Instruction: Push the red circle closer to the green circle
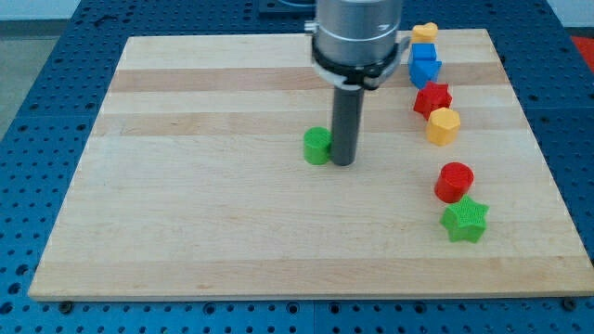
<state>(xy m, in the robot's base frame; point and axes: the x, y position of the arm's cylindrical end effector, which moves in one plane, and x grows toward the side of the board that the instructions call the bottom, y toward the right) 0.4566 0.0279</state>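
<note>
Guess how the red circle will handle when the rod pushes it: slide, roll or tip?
The red circle looks short and flat-based, so it will likely slide, not tip. An off-centre push may spin it aside. The green star sits against it, so it could drag along. My tip is beside the green circle.

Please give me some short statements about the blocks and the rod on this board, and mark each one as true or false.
1. My tip is right beside the green circle, on its right in the view. True.
2. The red circle touches the green circle. False: they are far apart, with the red circle near the view's right edge.
3. The green star lies just below the red circle in the view. True.
4. The red star is at the view's bottom left. False: it sits at the upper right, below the blue block.
5. Two yellow blocks are on the board. True: one at, one at.
</note>
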